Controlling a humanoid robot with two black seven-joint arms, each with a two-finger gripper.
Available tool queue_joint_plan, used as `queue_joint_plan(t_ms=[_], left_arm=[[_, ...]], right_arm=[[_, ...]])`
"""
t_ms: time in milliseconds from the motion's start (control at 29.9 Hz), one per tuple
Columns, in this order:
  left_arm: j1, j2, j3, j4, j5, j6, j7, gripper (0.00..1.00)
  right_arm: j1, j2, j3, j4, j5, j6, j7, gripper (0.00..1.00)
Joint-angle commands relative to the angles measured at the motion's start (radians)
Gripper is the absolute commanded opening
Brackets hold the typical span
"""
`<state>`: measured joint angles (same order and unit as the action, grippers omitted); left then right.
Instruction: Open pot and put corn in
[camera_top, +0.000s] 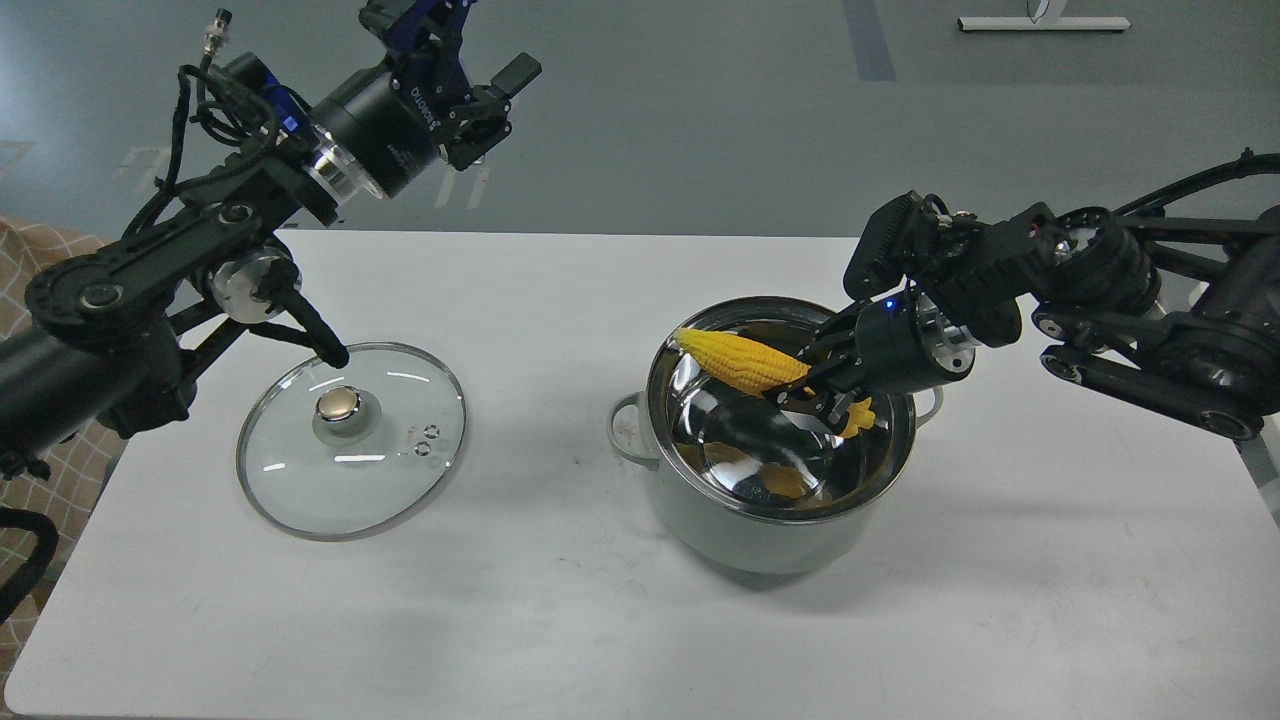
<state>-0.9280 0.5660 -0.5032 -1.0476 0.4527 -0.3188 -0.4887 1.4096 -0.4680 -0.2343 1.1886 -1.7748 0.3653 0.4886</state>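
So the big white surface has basically everything laid out already. The pot sits right of centre, uncovered, shiny inside fully showing. Its glass lid is lying flat on the surface well off to the left, knob up, so I'd call the "open pot" half done.

What's left is the corn. The right arm reaches in from the right, and its gripper hangs over the pot's mouth with the fingers clamped on the corn near its fat end. The cob is held roughly level, a bit above the rim, pointed tip aimed toward the back left edge of the pot. The yellow stuff down in the bottom looks like just a reflection in the steel, not a second cob. So the corn is over the pot but not in it yet; it needs lowering or simply letting go, and I'd guess it drops in fine since most of it is inside the rim line.

The left gripper is raised well above the surface, far from the lid, fingers spread apart and holding nothing.
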Motion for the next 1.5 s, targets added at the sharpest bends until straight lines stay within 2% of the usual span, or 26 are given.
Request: queue_joint_plan(t_ms=[0, 134, 234, 468, 668, 802, 969, 1036, 1270, 1470], left_arm=[[0.001, -0.001, 0.000, -0.002, 0.000, 0.000, 0.000, 0.98], [0.001, -0.001, 0.000, 0.000, 0.000, 0.000, 0.000, 0.98], [0.001, -0.001, 0.000, 0.000, 0.000, 0.000, 0.000, 0.98], [0.001, -0.001, 0.000, 0.000, 0.000, 0.000, 0.000, 0.98], [0.001, -0.001, -0.001, 0.000, 0.000, 0.000, 0.000, 0.98], [0.001, -0.001, -0.001, 0.000, 0.000, 0.000, 0.000, 0.98], [0.003, 0.000, 0.000, 0.000, 0.001, 0.001, 0.000, 0.98], [0.005, -0.001, 0.000, 0.009, 0.001, 0.004, 0.000, 0.98], [0.006, -0.001, -0.003, 0.024, 0.001, 0.010, 0.000, 0.98], [0.005, -0.015, -0.024, 0.105, -0.014, -0.009, 0.000, 0.98]], right_arm=[[-0.003, -0.003, -0.022, 0.000, 0.000, 0.001, 0.000, 0.27], [-0.009, -0.006, -0.022, 0.000, 0.000, 0.001, 0.000, 0.36], [-0.009, -0.006, -0.022, 0.000, 0.001, 0.001, 0.000, 0.48], [-0.011, -0.003, -0.020, 0.000, 0.003, 0.000, 0.000, 0.70], [-0.009, -0.006, -0.014, 0.002, 0.003, -0.005, 0.000, 0.76], [0.009, -0.017, 0.016, -0.001, 0.018, -0.009, 0.000, 0.77], [0.075, -0.035, 0.067, -0.041, 0.190, -0.008, 0.000, 0.83], [0.117, -0.041, 0.084, -0.095, 0.300, -0.009, 0.000, 1.00], [0.098, -0.063, 0.210, -0.251, 0.507, -0.026, 0.000, 1.00], [-0.050, -0.081, 0.344, -0.323, 0.837, -0.112, 0.000, 1.00]])
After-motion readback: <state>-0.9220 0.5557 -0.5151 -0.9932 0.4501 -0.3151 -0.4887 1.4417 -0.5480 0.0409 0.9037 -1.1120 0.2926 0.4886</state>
